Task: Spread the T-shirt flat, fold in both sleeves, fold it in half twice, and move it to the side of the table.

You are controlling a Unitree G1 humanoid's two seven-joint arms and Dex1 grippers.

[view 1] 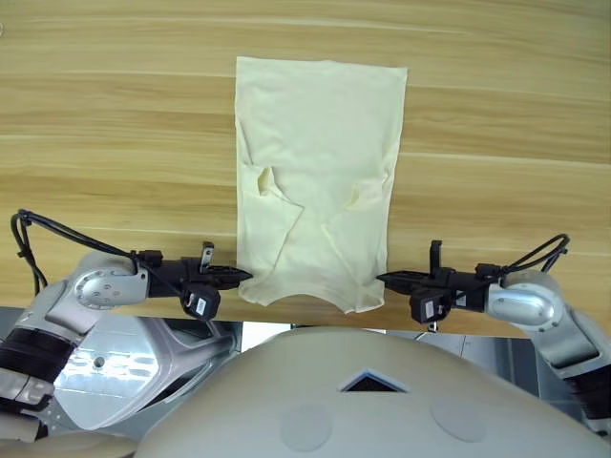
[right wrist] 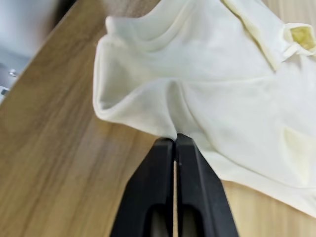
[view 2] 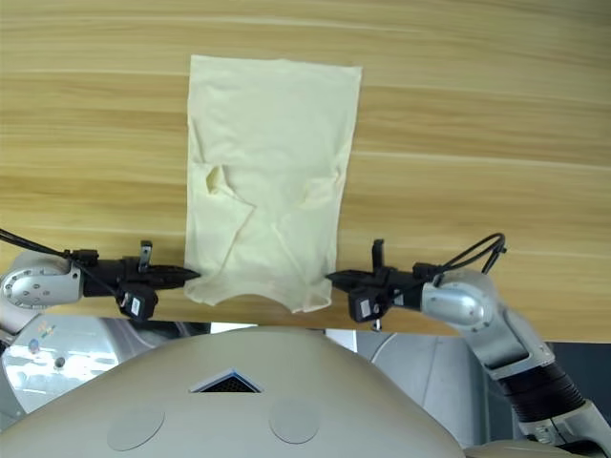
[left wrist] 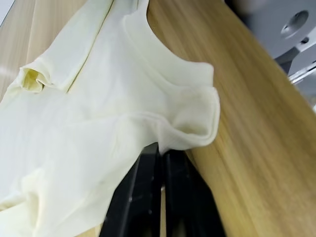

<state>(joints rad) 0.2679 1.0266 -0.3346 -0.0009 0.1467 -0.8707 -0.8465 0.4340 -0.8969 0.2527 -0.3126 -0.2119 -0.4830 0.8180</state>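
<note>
On wooden table, T-shirt, sleeves folded in, left gripper and right gripper pinching its shoulders.

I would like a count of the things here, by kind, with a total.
T-shirt: 1
Pincers: 2 (left pincer, right pincer, both shut on the T-shirt)
Table: 1
Total: 4

Pale cream T-shirt lies flat on the wood desk, approx. centre, as a long narrow rectangle w/ both sleeves folded in over the chest. Hem's at the far end, straight; neck opening sits at the desk's near edge. Cuffs bunch a bit mid-shirt, w/ diagonal creases below. Near shoulder corners are puckered, pinched by the left gripper and right gripper.
</note>
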